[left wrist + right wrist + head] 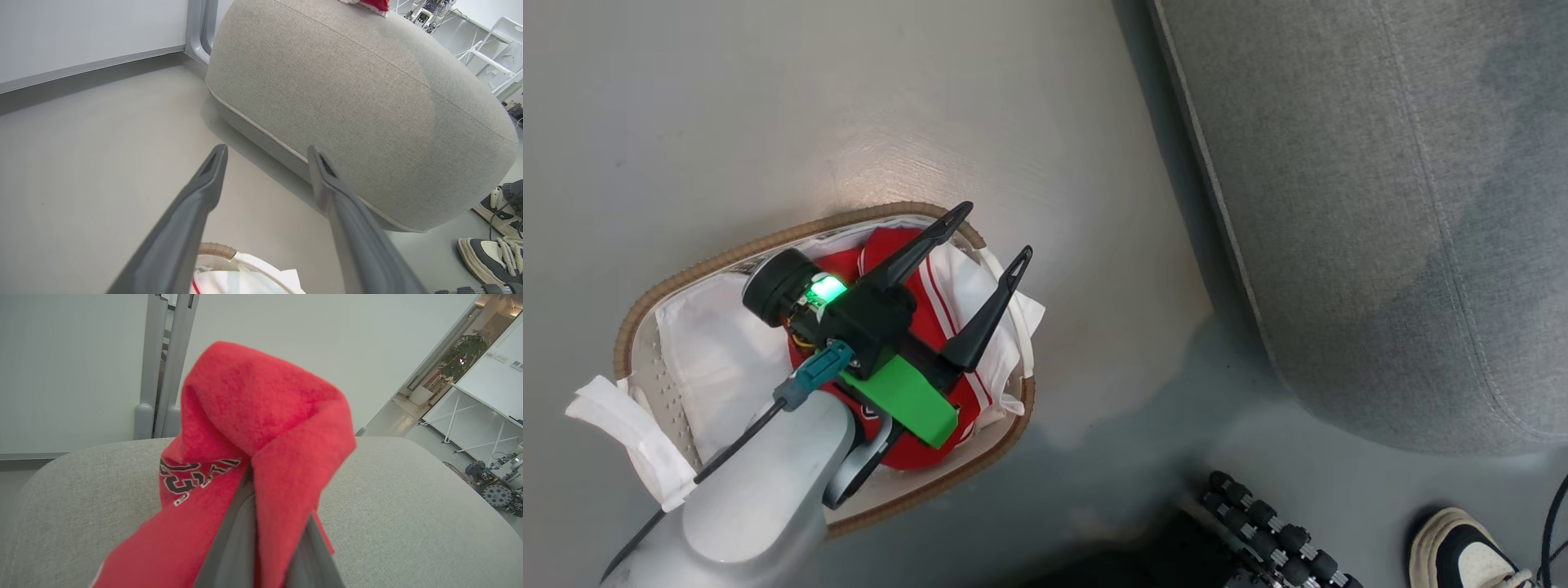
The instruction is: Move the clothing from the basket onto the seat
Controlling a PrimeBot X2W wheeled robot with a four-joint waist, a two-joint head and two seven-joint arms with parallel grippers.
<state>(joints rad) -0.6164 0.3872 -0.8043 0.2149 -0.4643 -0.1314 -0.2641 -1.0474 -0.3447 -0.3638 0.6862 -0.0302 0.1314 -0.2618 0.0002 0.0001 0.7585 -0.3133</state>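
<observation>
One piece of red clothing (931,306) with white stripes lies in the white basket (686,273), which has a brown woven rim and stands on the floor. My left gripper (995,231) hovers above it, open and empty, pointing toward the grey seat (1380,204). In the left wrist view the left gripper (267,151) frames the seat (367,102), and a scrap of red clothing (369,5) shows on top of it. My right gripper (255,486) is shut on a second piece of red clothing (253,400) with black lettering, held over the seat (408,506).
White cloth pokes over the basket's right rim. A person's shoe (1462,555) stands by the seat's near corner, beside my base's rollers (1274,523). Grey floor lies between basket and seat. White tables (482,412) stand far right.
</observation>
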